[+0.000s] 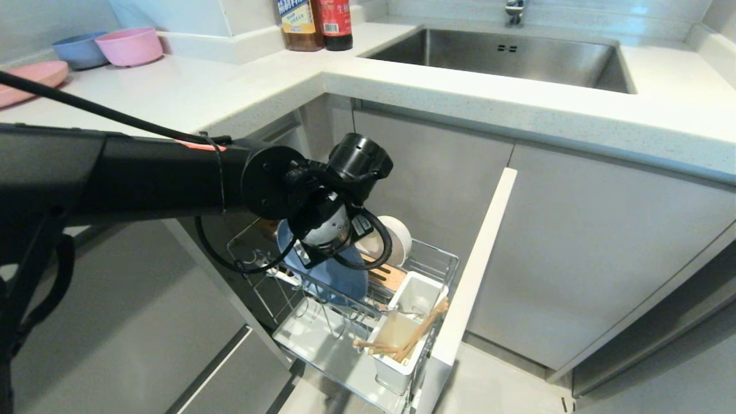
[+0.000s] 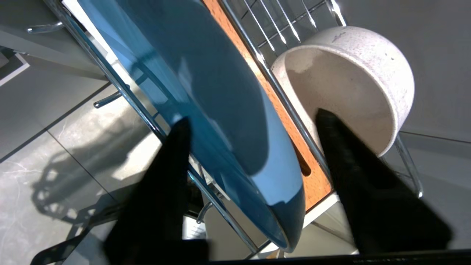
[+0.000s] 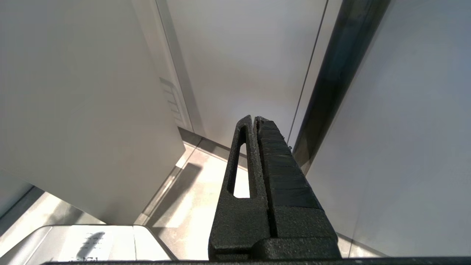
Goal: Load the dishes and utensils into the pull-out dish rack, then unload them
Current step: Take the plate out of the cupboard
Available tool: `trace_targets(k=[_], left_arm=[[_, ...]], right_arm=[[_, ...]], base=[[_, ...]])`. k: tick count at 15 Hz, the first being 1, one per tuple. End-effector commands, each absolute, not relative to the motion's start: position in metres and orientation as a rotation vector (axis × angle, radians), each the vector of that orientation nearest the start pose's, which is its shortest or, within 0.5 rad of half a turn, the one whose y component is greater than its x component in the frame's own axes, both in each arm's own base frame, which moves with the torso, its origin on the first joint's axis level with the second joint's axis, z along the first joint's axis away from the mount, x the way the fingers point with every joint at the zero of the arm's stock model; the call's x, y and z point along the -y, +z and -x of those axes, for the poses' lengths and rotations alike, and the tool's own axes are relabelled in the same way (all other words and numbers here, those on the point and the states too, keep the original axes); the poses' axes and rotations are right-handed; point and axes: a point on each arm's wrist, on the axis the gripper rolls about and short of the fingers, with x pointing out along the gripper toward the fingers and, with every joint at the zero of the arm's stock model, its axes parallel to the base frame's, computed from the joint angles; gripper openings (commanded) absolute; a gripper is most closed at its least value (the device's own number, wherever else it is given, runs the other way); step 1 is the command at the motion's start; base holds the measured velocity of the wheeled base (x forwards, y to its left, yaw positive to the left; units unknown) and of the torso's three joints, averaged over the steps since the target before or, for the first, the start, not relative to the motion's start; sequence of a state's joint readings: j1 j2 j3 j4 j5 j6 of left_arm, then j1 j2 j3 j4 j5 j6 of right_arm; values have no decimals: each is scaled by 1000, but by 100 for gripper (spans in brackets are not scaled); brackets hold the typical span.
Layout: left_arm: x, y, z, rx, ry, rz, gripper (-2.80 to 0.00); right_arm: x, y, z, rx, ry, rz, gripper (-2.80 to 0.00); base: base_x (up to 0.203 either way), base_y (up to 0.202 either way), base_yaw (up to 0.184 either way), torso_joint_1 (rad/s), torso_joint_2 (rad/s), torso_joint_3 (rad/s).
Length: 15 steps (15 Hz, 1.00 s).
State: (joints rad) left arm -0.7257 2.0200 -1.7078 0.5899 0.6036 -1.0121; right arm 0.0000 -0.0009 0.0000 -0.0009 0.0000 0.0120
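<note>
The pull-out dish rack (image 1: 444, 260) stands drawn out below the counter. A light-blue plate (image 1: 340, 277) stands on edge in it, with a speckled off-white bowl (image 1: 398, 231) on its side behind. My left gripper (image 2: 250, 116) reaches down over the plate (image 2: 220, 92) and is open, one finger (image 2: 173, 162) on each side of the rim. The far finger is clear of the plate, close to the bowl (image 2: 342, 84) and the wooden strip (image 2: 317, 184). Chopsticks (image 1: 415, 338) lean in the white utensil holder (image 1: 395, 375). My right gripper (image 3: 254, 119) hangs shut and empty by the cabinets.
The rack's pale front panel (image 1: 478, 259) juts out on the right. On the counter are a sink (image 1: 506, 57), two bottles (image 1: 313, 23), a pink bowl (image 1: 129, 46), a blue bowl (image 1: 80, 50) and a pink plate (image 1: 29, 77). My left arm (image 1: 144, 178) spans the view.
</note>
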Motion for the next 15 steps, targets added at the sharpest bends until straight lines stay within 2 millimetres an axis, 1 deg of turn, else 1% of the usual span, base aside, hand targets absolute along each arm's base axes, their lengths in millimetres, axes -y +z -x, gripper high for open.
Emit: trace_targets(k=[1,9,11,13,15], left_arm=[[242,213,-292,-667,248,419,-280],[242,218,-289,-658,239,427,-280],[239,229,-283,-640,224,447,-280],[236,246,-272,-612,194,475,-280],[231,266,-255,-577,155,507,-280]], right_arm=[[0,75,23,-1,0,-12,-280],[0,75,23,0,0,-12,-280],[0,75,23,-2,0,-12,-280],[0,75,23,-1,0,-12,-280],[0,75,23,1,0,-12,-280]], base=[[0,0,0,0,0,0],[0,0,0,0,0,0],[0,0,0,0,0,0],[0,0,0,0,0,0],[0,0,0,0,0,0]])
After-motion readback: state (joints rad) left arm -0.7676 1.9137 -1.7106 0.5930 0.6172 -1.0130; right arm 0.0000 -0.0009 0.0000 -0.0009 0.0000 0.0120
